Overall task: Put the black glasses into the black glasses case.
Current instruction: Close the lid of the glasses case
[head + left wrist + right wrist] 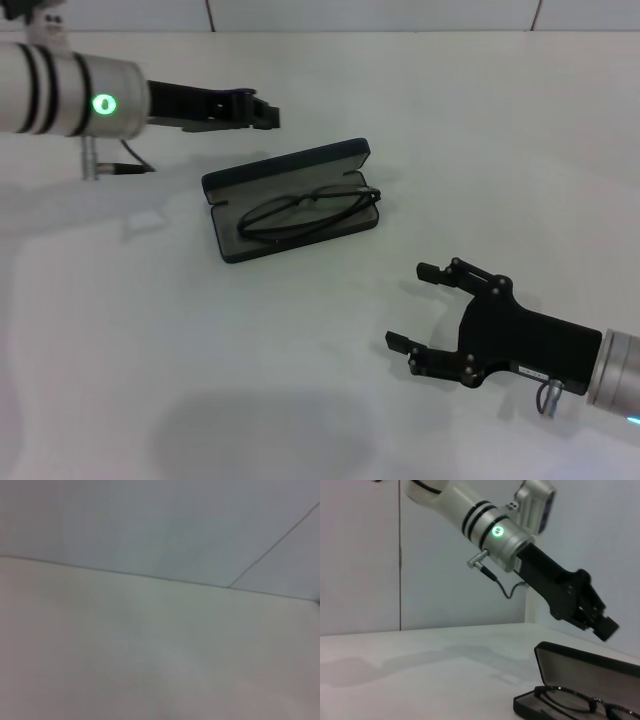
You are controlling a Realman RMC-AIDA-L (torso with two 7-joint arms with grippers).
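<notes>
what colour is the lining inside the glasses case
Grey, inside the black glasses case; clearest in the head view.

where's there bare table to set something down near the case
Bare table lies in front of the black glasses case, between it and the right hand, and on the case's left. Crowded: the left hand hangs just behind the open lid; the black glasses fill the case.

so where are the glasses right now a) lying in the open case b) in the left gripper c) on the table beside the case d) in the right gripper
a: the glasses lie folded on the grey lining of the open case, with both grippers clear of them.
</notes>
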